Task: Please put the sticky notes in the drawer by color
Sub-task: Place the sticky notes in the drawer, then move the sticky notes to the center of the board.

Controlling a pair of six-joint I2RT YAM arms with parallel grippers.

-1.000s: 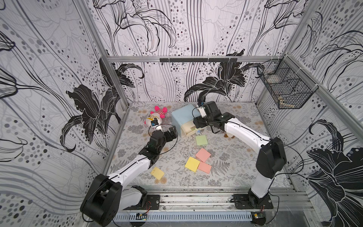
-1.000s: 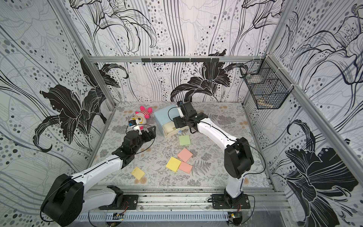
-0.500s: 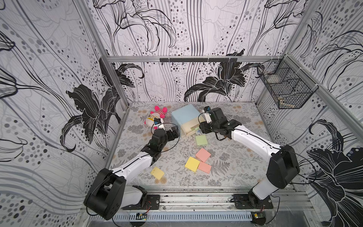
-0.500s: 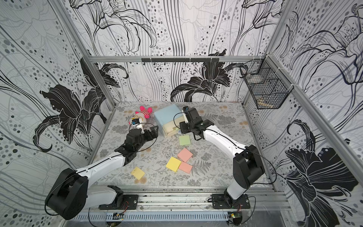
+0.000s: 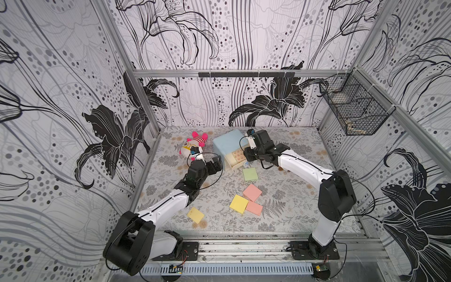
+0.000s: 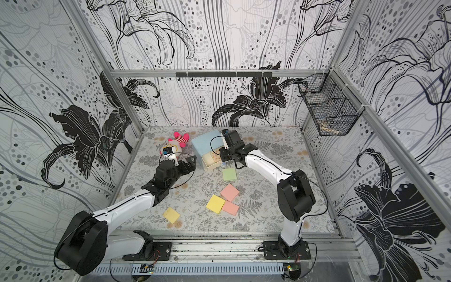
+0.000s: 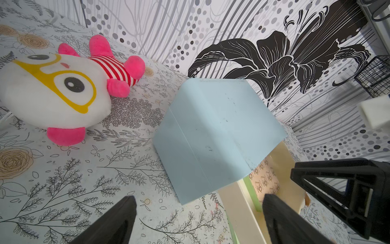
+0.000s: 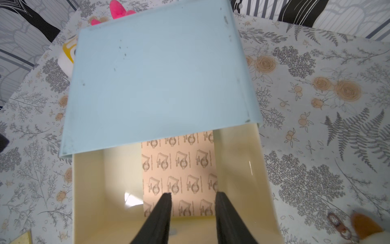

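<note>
The drawer (image 5: 227, 144) is a pale blue chest at the back, with one cream drawer (image 5: 234, 161) pulled out. Inside it lies one of the sticky notes (image 8: 179, 169), printed backing up, and its green edge (image 7: 251, 190) shows in the left wrist view. My right gripper (image 8: 192, 195) hangs over this drawer, jaws apart with nothing between them. On the table lie a green pad (image 5: 250, 174), two pink pads (image 5: 252, 192) (image 5: 254, 208) and two yellow pads (image 5: 238, 203) (image 5: 195, 215). My left gripper (image 7: 198, 197) stands wide open and empty beside the chest's left front corner.
A white and pink plush toy (image 5: 192, 144) lies left of the chest, behind my left wrist. A small orange and white keyring toy (image 8: 365, 227) sits by the open drawer's front. A wire basket (image 5: 356, 114) hangs on the right wall.
My right gripper's jaws have narrowed while staying over the open drawer. The left arm has edged a little closer to the chest, still wide open.
</note>
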